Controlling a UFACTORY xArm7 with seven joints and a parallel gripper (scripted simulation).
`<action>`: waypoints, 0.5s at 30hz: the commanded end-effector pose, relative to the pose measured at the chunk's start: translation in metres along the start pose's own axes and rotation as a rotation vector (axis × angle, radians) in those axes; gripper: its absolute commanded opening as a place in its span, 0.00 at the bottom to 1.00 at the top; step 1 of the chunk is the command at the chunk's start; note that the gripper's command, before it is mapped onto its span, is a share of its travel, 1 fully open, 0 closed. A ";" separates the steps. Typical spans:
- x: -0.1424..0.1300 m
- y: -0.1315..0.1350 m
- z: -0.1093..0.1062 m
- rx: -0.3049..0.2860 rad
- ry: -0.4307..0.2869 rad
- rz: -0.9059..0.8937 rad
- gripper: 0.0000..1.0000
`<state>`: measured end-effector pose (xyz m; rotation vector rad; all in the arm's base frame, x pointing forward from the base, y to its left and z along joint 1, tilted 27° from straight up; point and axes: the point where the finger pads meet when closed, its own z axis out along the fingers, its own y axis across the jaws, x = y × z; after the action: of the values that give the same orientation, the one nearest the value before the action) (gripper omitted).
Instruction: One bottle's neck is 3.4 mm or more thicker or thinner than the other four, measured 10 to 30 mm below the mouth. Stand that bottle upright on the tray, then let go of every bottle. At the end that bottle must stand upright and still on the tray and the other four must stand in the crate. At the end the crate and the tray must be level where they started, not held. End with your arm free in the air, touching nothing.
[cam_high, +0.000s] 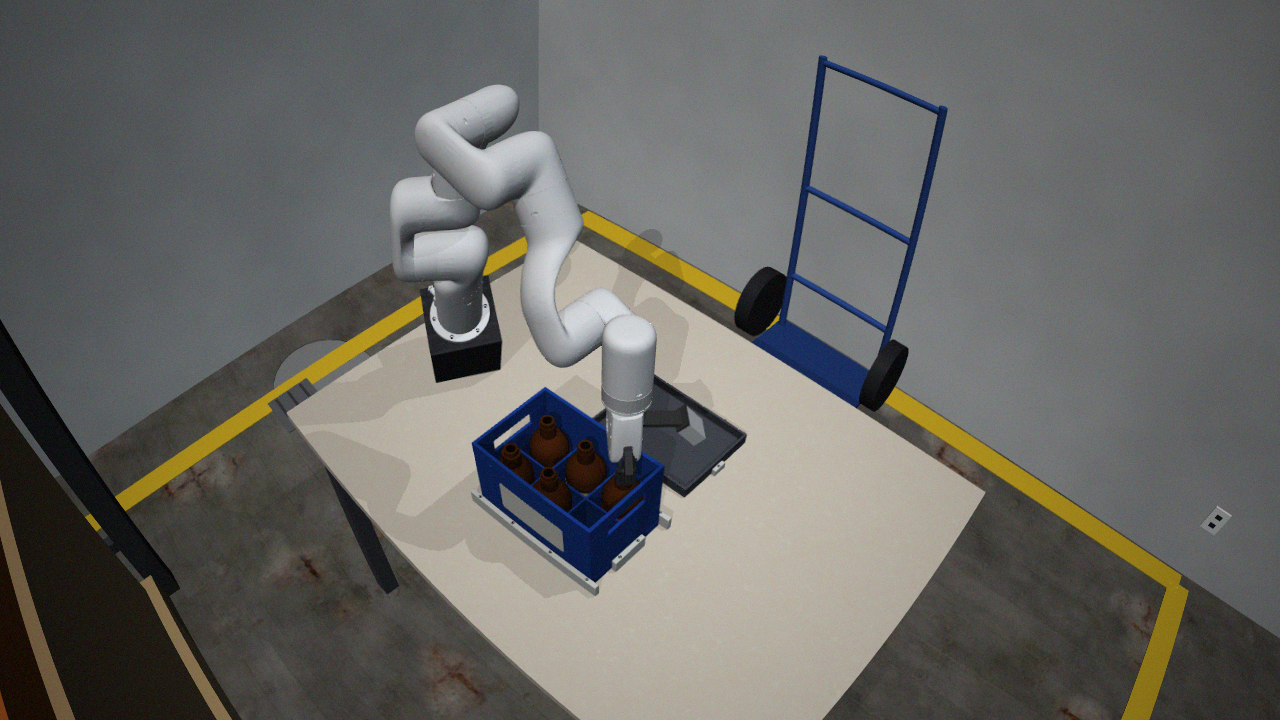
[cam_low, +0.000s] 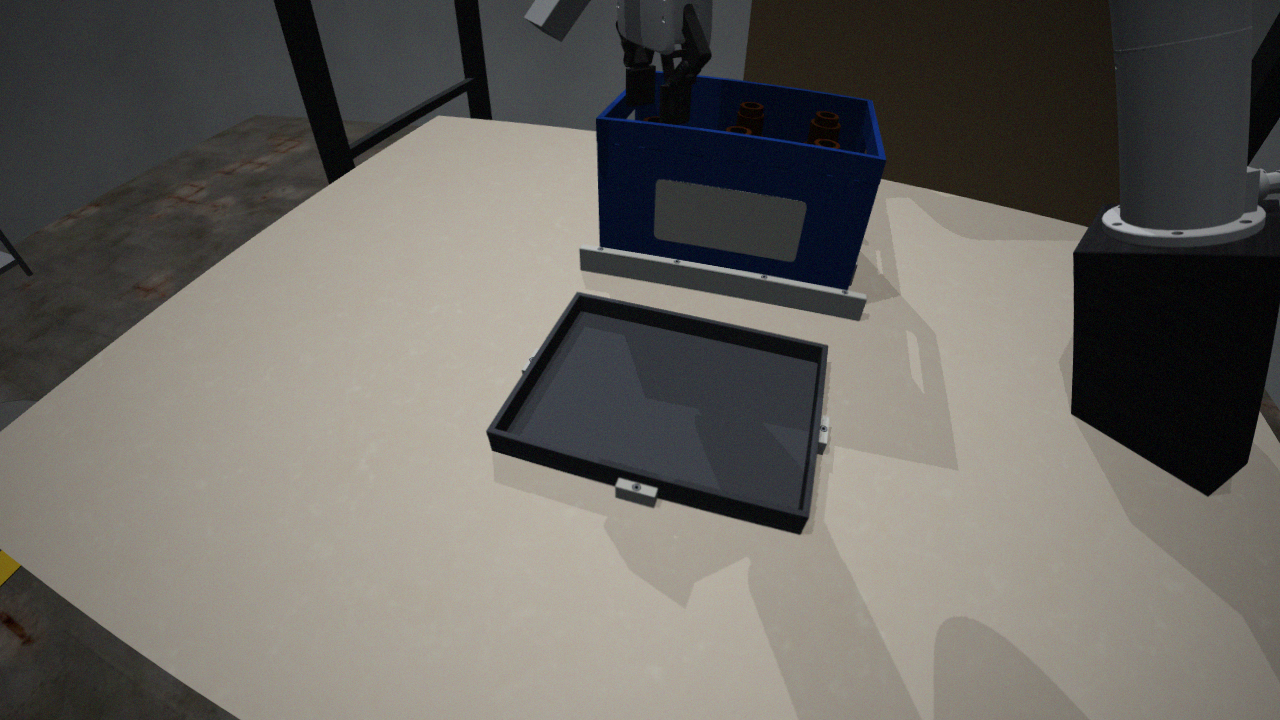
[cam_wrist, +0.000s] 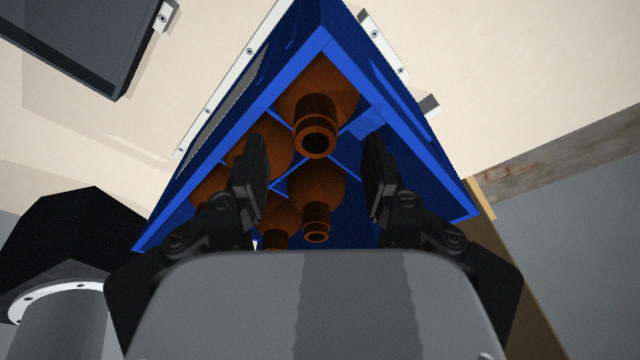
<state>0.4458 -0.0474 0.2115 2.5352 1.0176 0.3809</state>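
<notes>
The blue crate (cam_high: 586, 557) (cam_low: 626, 205) (cam_wrist: 277, 87) stands level on the table and holds several brown bottles upright. My gripper (cam_high: 628, 465) (cam_low: 658, 94) (cam_wrist: 315, 151) is open and empty, with its fingers at the crate's top over the end compartment on the tray side. The end bottle (cam_high: 617, 497) (cam_wrist: 316, 117) stands under it; in the wrist view its mouth shows between the fingertips, with gaps at both sides. Other bottles (cam_high: 548, 445) (cam_high: 586, 470) (cam_wrist: 316, 187) stand farther along. The dark tray (cam_high: 680, 465) (cam_low: 581, 394) (cam_wrist: 75, 40) lies level, with nothing on it. Neck widths are hard to compare.
A grey rail (cam_low: 720, 279) runs between crate and tray. Small stops (cam_high: 718, 467) (cam_low: 636, 490) sit against the tray. Blue dividers split the crate, and one corner compartment (cam_high: 586, 510) holds no bottle. The arm's black base (cam_high: 465, 353) (cam_low: 1163, 349) stands beyond the crate's far end.
</notes>
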 end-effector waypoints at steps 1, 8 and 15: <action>0.001 0.001 0.002 -0.004 0.002 0.000 0.65; 0.001 0.001 0.012 -0.004 0.002 0.000 0.65; 0.001 0.001 0.019 -0.004 0.002 0.000 0.65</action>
<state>0.4526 -0.0516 0.1962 2.5351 1.0180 0.3819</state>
